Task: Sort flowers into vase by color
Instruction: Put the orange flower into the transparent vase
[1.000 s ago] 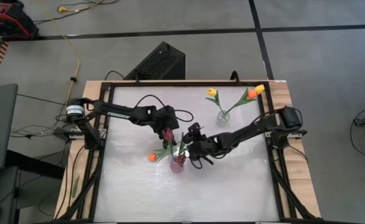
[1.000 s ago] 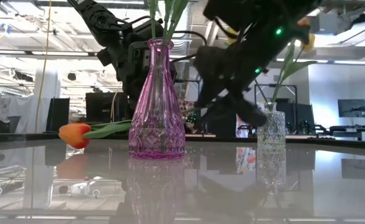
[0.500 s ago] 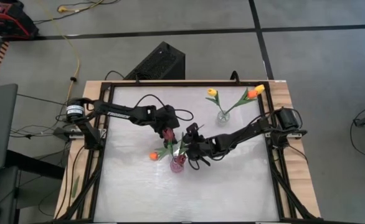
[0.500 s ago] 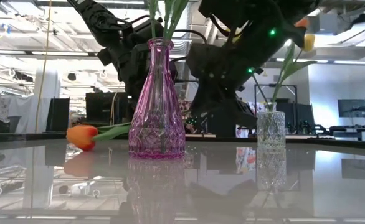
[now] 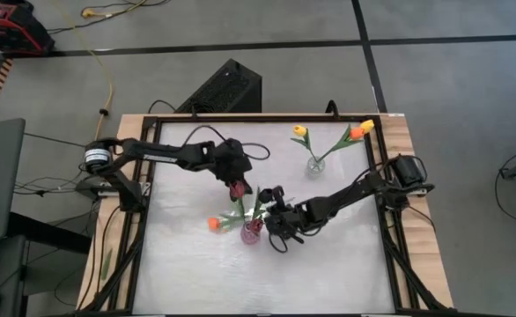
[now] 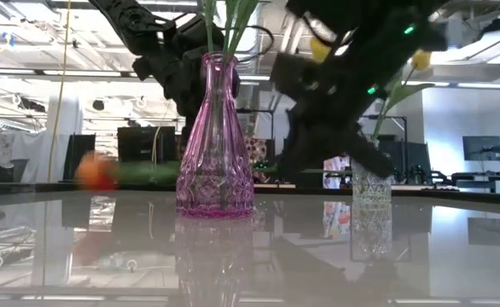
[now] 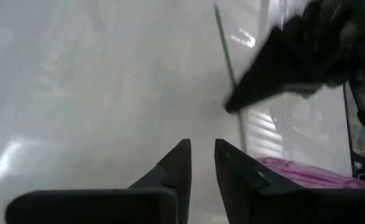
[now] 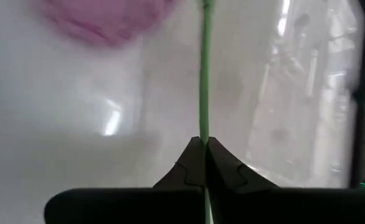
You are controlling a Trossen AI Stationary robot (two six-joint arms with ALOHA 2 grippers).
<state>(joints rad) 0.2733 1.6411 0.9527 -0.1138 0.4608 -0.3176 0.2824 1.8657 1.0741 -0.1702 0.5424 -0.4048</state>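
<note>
The high view looks straight down from above, taking in the whole worktop (image 5: 196,273), both arms and the floor around. The low view sits at worktop height, facing level across the glossy surface into the room behind, very near the pink vase (image 6: 215,141). Each wrist view looks forward past its own dark fingers, close above the worktop. The pink vase appears in all four views; the clear vase (image 5: 314,164) shows only in the high and low ones.

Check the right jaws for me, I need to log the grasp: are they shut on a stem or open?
Shut. In the right wrist view the right gripper has its jaws pressed together on a thin green stem.
</note>
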